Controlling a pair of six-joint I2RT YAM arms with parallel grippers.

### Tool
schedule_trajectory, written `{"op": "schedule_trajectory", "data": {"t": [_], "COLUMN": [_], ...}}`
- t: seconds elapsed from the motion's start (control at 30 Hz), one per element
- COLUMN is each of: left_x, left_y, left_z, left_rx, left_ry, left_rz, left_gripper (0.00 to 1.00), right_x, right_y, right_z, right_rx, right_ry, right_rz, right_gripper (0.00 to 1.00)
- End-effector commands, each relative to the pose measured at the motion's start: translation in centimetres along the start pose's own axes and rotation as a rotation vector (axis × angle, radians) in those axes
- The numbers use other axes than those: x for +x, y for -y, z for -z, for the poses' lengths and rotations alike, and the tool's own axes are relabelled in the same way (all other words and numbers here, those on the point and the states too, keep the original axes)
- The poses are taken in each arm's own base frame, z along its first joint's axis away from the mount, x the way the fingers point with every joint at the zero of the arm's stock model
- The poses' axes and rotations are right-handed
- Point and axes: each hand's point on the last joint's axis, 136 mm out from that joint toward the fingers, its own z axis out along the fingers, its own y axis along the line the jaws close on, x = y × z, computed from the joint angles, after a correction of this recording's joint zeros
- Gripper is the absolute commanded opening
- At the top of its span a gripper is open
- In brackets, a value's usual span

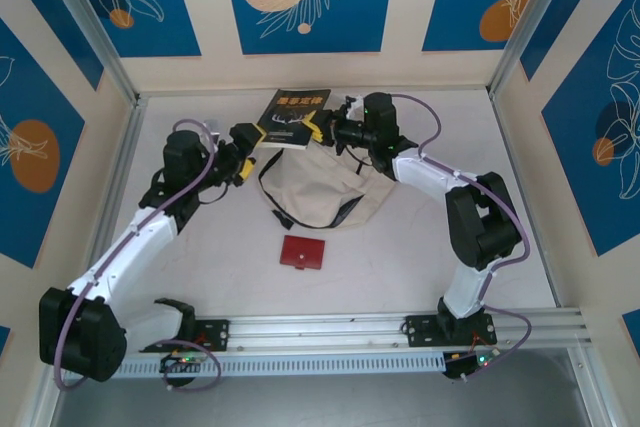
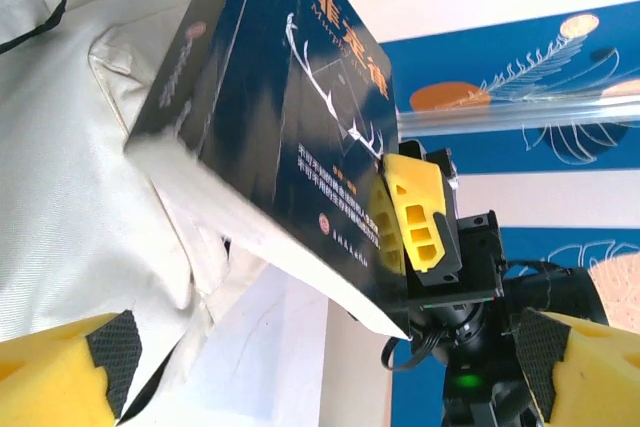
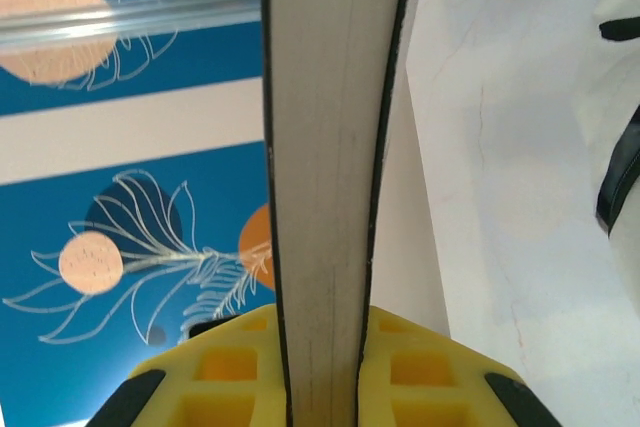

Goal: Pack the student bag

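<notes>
One dark book [image 1: 295,115] hangs clamped in the right claw [image 1: 320,128] at the student bag's [image 1: 315,192] far edge; the left claw [image 1: 252,152], spread wide, should close on the book to take it over.

Title "墨菲定律" on book [image 2: 290,147] cover

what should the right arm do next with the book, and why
Probably hold the book up for the left gripper to grasp, then let go. The right gripper's jaws are clamped on the book's edge, and it hangs tilted over the bag's far rim, not yet inside. The left gripper is open beside it.
</notes>
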Motion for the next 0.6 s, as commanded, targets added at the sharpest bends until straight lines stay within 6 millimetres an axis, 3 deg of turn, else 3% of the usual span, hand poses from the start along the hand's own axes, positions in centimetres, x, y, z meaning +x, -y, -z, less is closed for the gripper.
{"op": "schedule_trajectory", "data": {"t": [0.0,0.1,0.33,0.57], "left_x": [-1.2,-1.0,-1.1,-1.1], "left_y": [0.6,0.0,1.5,-1.0], "left_z": [-0.5,-1.9,-3.6,-3.2], "left_rx": [0.013,0.025,0.073,-0.005], "left_ry": [0.144,0.165,0.218,0.318], "left_rz": [0.079,0.156,0.18,0.26], "left_gripper": [0.99,1.0,0.96,0.66], "right_x": [0.3,0.6,1.7,1.9], "right_y": [-4.0,-3.7,-2.5,-1.6], "right_z": [-0.5,-1.0,-1.9,-2.0], "right_rx": [-0.137,-0.151,-0.121,-0.102], "right_ry": [0.044,0.032,-0.001,0.008], "right_rz": [0.024,-0.015,-0.05,-0.06], "right_gripper": [0.0,0.0,0.0,0.0]}}
